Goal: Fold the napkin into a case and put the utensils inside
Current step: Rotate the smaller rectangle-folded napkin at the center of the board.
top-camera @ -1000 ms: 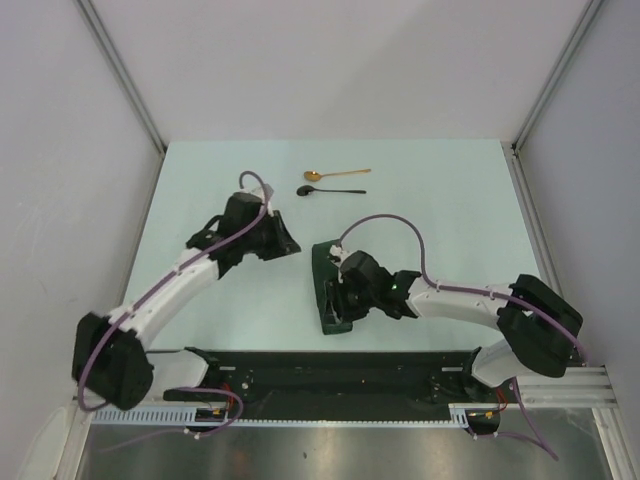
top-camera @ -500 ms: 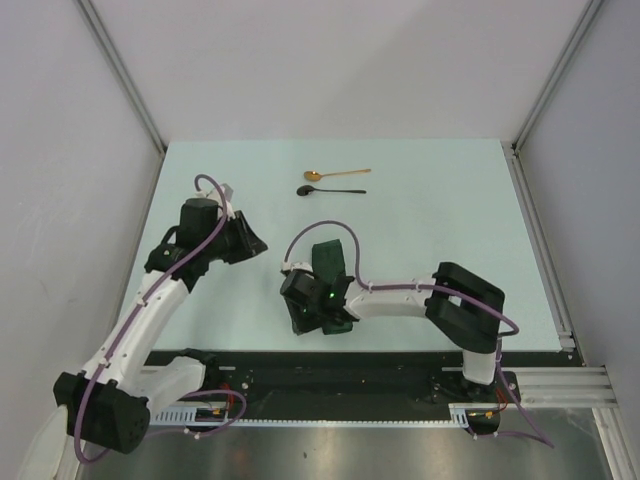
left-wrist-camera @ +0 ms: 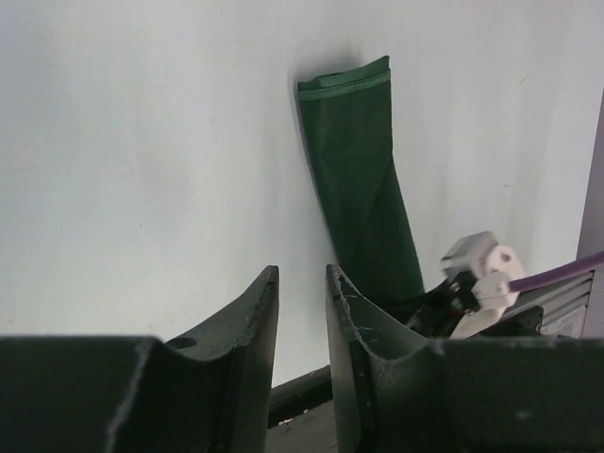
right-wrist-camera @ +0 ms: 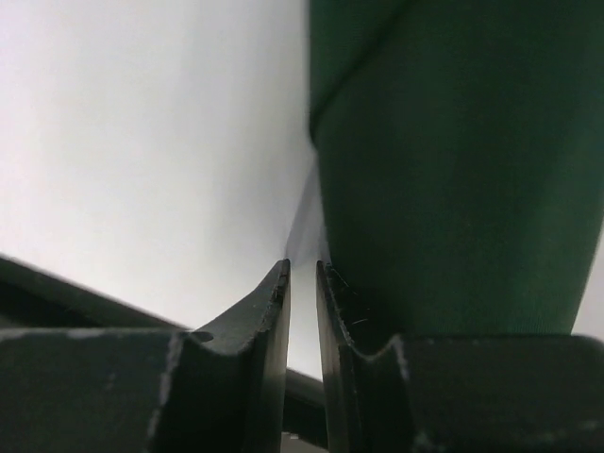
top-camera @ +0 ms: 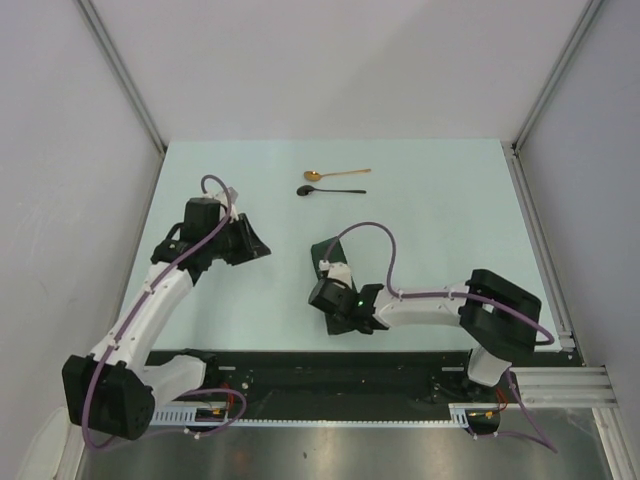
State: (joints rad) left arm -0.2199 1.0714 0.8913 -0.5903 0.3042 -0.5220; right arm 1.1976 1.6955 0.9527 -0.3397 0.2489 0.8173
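The dark green napkin lies folded as a narrow long case (top-camera: 323, 263) near the table's middle front; it shows lengthwise in the left wrist view (left-wrist-camera: 363, 179). My right gripper (top-camera: 341, 318) is low over its near end, shut and empty, with its fingertips just beside the cloth's left edge (right-wrist-camera: 453, 170). My left gripper (top-camera: 256, 248) is part open and empty, well left of the case and pointing toward it (left-wrist-camera: 302, 283). The gold spoon (top-camera: 336, 174) and the black spoon (top-camera: 331, 190) lie side by side at the far middle, away from both grippers.
The right arm's purple cable (top-camera: 375, 235) loops above the case. The black rail (top-camera: 330, 365) runs along the table's near edge. White walls close in the left, right and back sides.
My left arm pulled back to the left, away from the cloth. My right gripper swung left across the cloth's near end, then came back right and now sits over that end.
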